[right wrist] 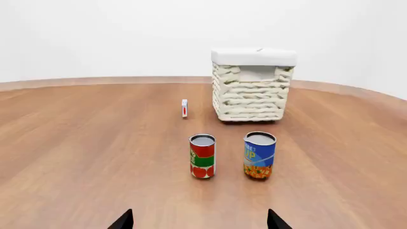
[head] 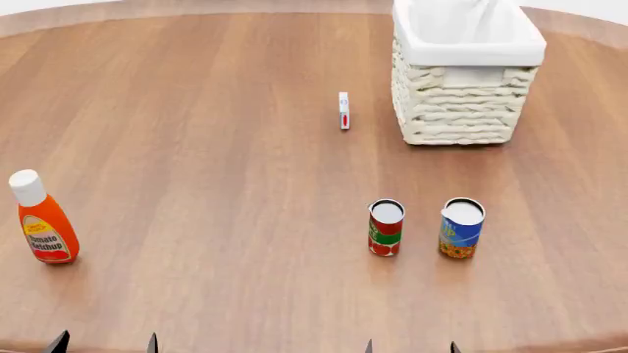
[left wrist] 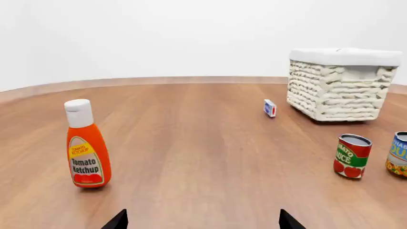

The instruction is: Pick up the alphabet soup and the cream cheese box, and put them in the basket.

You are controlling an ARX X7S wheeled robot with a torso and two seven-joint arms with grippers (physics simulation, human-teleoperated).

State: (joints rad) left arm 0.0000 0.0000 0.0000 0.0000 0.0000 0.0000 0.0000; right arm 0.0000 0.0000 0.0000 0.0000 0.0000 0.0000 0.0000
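Currently nothing is picked: soup (head: 461, 227) and cheese box (head: 343, 110) are left on the table (head: 216, 147), basket (head: 461, 110) unfilled, both grippers (head: 103, 343) (head: 410, 346) spread, empty.

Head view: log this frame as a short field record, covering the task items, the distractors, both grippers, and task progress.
alphabet soup: upright on table, near side of the basket, apart from it
cream cheese box: standing on edge, left of the basket
basket: far right; visible interior shows only liner
tomato sauce can: upright, just left of the soup, not touching
ketchup bottle: upright, far left
left gripper: fingers spread, holding nothing
right gripper: fingers spread, holding nothing
progress: neither item picked yet
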